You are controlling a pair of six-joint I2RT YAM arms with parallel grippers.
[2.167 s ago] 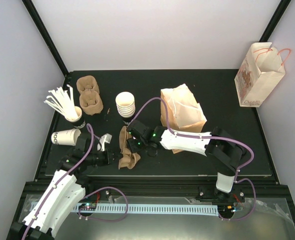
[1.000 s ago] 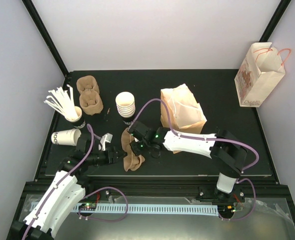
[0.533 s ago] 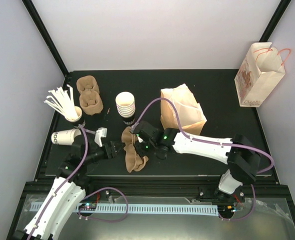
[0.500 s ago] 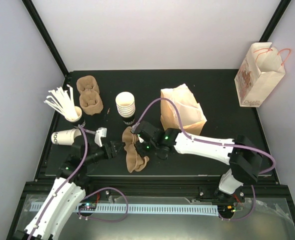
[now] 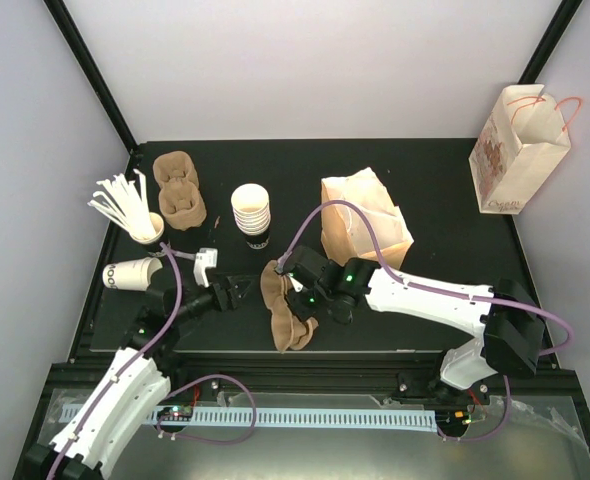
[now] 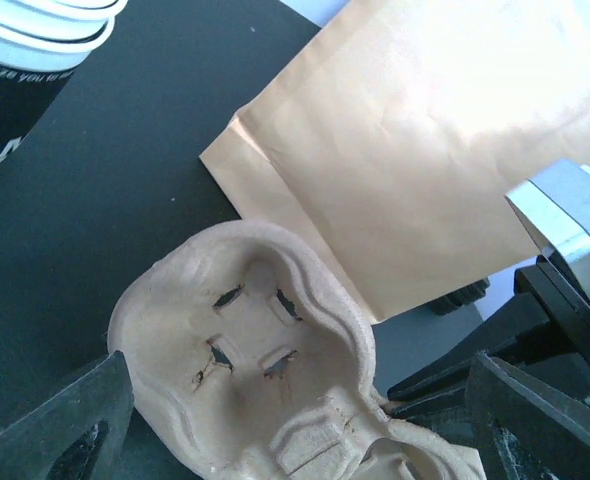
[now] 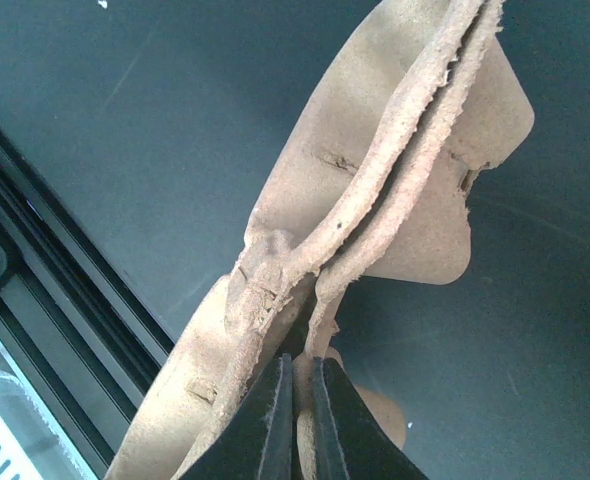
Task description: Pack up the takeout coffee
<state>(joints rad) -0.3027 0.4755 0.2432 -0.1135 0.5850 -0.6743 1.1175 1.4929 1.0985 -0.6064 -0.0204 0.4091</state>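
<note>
From the top camera, my left claw (image 5: 233,291) is wide open and holds nothing, just left of the brown cup carrier (image 5: 287,318). My right claw (image 5: 293,300) is pinched tight on that carrier. The stack of white cups (image 5: 251,211) stands farther back, apart from both claws. One more cup (image 5: 133,273) lies on its side, left of my left arm. In the left wrist camera the stack sits at the top left, beyond the carrier, and my fingers (image 6: 65,420) stand far apart. In the right wrist camera the fingers (image 7: 273,420) squeeze the carrier's edge.
</note>
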